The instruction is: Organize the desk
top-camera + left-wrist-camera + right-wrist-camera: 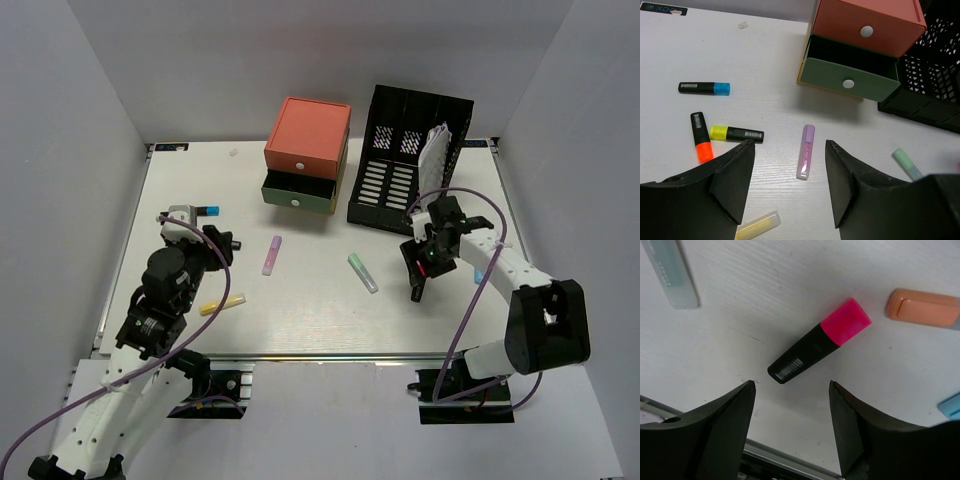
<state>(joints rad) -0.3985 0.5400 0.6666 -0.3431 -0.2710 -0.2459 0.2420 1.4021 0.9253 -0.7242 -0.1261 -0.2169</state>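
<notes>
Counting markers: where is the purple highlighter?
In the top view, the purple highlighter lies on the desk left of centre, before the open green drawer and right of the left gripper.

L gripper (788, 144) spread wide, purple marker (806, 151) just ahead, green drawer (850, 84) pulled out

Counter (765, 300) matt white, faint grain. Pink highlighter (820, 342) smooth plastic, slight sheen. File rack (405, 160) matt black plastic.
</notes>
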